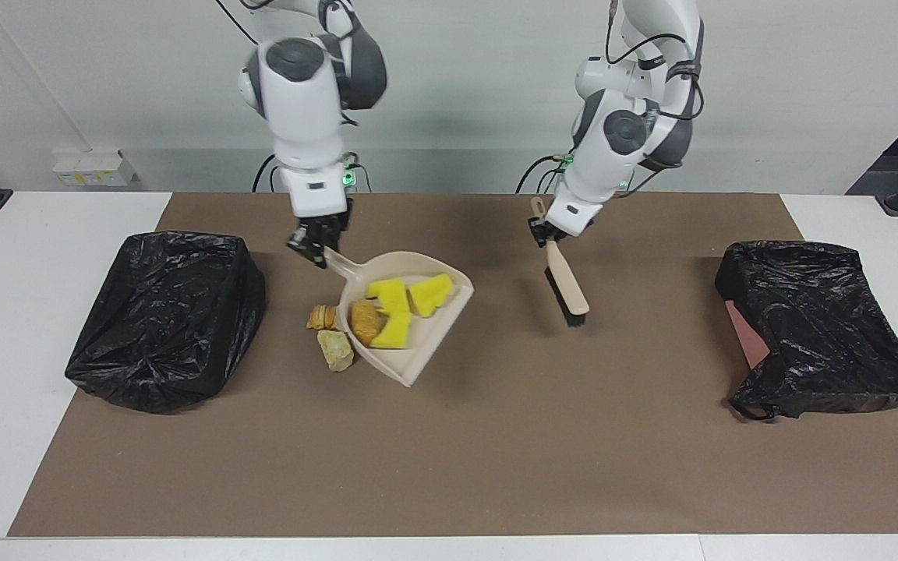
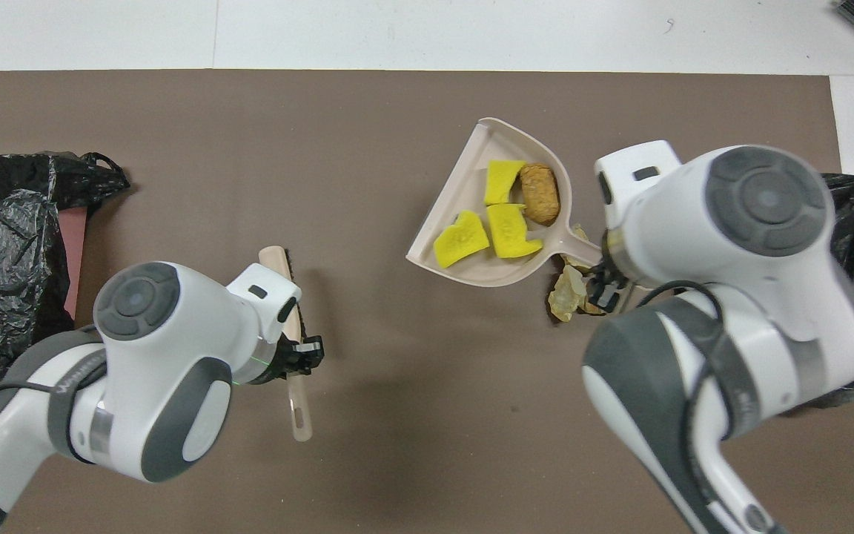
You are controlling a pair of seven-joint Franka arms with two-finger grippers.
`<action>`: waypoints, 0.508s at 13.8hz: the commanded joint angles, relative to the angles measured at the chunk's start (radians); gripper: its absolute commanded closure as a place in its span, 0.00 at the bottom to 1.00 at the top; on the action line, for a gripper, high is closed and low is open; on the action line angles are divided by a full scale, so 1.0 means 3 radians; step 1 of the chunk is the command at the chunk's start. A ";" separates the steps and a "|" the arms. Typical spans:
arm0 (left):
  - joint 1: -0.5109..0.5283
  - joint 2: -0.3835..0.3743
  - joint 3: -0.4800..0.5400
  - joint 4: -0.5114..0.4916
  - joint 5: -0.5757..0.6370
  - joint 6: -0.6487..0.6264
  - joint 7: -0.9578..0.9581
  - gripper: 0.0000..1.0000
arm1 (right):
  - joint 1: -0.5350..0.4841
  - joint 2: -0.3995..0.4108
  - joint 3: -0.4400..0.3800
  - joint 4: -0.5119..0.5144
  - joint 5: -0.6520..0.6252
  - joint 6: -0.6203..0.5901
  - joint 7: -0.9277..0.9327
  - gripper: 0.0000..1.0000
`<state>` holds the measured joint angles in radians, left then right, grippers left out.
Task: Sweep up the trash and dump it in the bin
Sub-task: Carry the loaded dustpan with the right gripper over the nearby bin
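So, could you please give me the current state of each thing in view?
Right end effector: shut on the dustpan handle.
Dustpan: lifted, tilted.
Yellow sponge chunks: three, in the dustpan.
Brown roll: in the dustpan.
Bread-like lumps: on the mat, unswept.
Left end effector: shut on the brush handle.
Brush: raised, bristles down.
Bagged bin: at the right arm's end.
Second bagged bin: at the left arm's end.

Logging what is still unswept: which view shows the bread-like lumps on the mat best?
The facing view: an orange lump and a pale lump lie on the mat, partly hidden by the raised dustpan. In the overhead view only one pale lump shows clearly; the dustpan's handle and the right pincer cover the rest.
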<state>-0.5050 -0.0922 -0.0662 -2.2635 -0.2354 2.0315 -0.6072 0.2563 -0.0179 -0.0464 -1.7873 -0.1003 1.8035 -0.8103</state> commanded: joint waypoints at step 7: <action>-0.0990 -0.0163 0.0026 -0.0646 -0.0038 0.0760 -0.0635 1.00 | -0.1564 -0.0063 -0.0070 0.0057 -0.0554 0.0159 -0.1991 1.00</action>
<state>-0.7566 -0.0982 -0.0746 -2.4093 -0.2375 2.2204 -0.7811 -0.1539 -0.0462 -0.0814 -1.7799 -0.1902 1.8029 -1.3145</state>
